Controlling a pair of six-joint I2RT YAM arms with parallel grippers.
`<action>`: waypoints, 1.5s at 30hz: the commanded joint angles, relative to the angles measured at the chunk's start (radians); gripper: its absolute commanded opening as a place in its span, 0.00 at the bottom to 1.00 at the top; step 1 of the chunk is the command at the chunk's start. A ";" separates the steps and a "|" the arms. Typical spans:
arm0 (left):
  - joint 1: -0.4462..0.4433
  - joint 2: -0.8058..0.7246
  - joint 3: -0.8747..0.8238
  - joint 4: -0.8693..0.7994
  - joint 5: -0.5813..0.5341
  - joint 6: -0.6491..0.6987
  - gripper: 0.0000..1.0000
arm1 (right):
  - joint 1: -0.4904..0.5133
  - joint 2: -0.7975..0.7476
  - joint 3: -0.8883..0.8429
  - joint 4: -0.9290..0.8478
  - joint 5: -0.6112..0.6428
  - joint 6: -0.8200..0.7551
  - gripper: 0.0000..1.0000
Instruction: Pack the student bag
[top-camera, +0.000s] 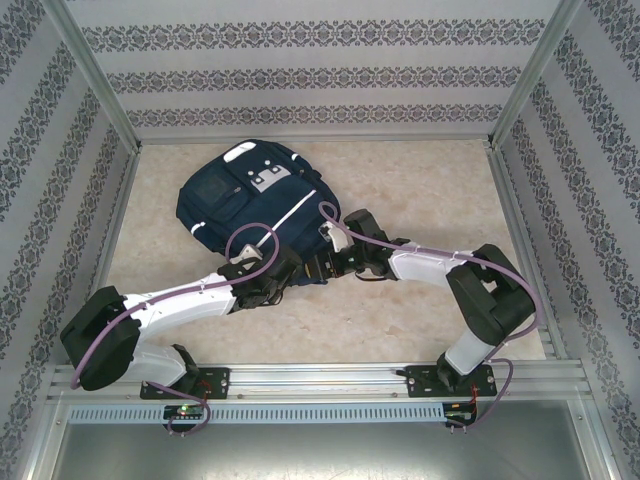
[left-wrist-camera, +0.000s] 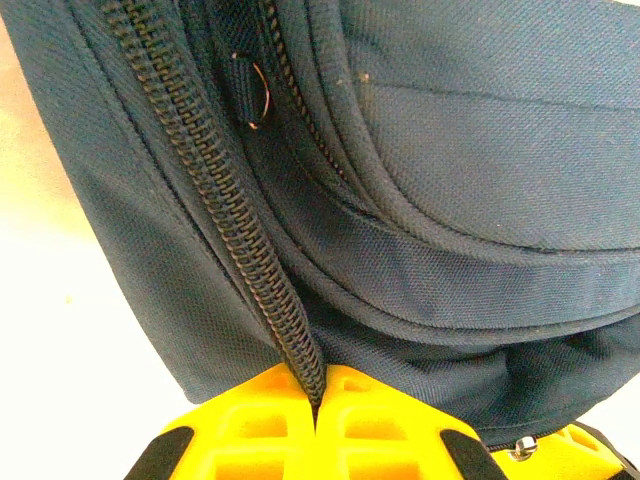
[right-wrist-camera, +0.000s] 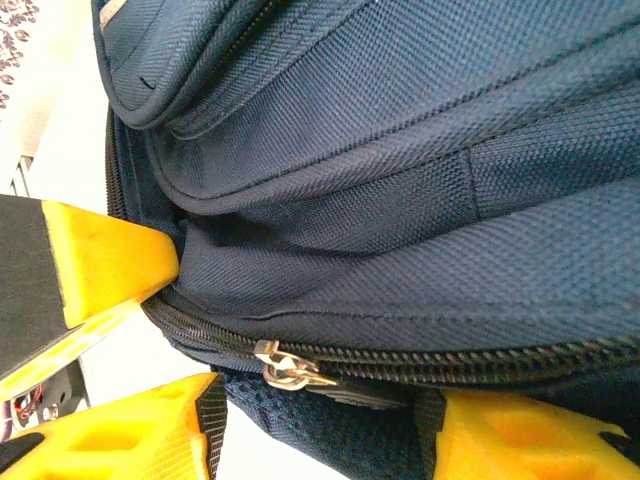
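- Beige, mottled table (top-camera: 430, 210) is carrying the whole show. The student bag (top-camera: 255, 200) is lying flat on it, left of centre toward the far side, with its front pocket facing up and its near edge pointing at the arms.
- Both arms are reaching in to that near edge and meeting close together at the bag's rim.
- The left gripper (left-wrist-camera: 317, 405) is pinching the bag. Its yellow fingers are pressed together, and the zipper (left-wrist-camera: 235, 230) track is running straight down into the seam between them.
- The right gripper (right-wrist-camera: 325, 410) is standing with its jaws apart, one yellow finger on each side of the rim, clamping nothing that I can make out.
- The zipper pull (right-wrist-camera: 288, 368) is sitting small and silvery between those fingers (untouched by either, as far as the wrist view is showing).
- My read is that the left is anchoring the fabric while the right is lining up on the pull. I cannot tell how much of the zip is open.
- Here is what could be going wrong next:
  - The tab is lying flush against the track, so jaws closing slightly off would be grabbing cloth or sliding off the metal.
  - If the left pinch slips while the right is tugging, the whole bag could be dragging across the smooth table instead of unzipping.
  - With the grippers working this close together, a sideways pull could be knocking one into the other.
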 joint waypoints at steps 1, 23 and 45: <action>-0.001 -0.001 0.017 -0.028 -0.020 0.020 0.00 | -0.002 0.029 -0.010 0.048 0.027 -0.011 0.55; 0.021 0.022 0.020 -0.011 0.001 0.025 0.00 | -0.018 -0.029 -0.085 0.159 -0.086 0.064 0.25; 0.030 0.039 0.031 0.000 0.024 0.032 0.00 | 0.043 0.069 -0.055 0.257 0.051 0.073 0.37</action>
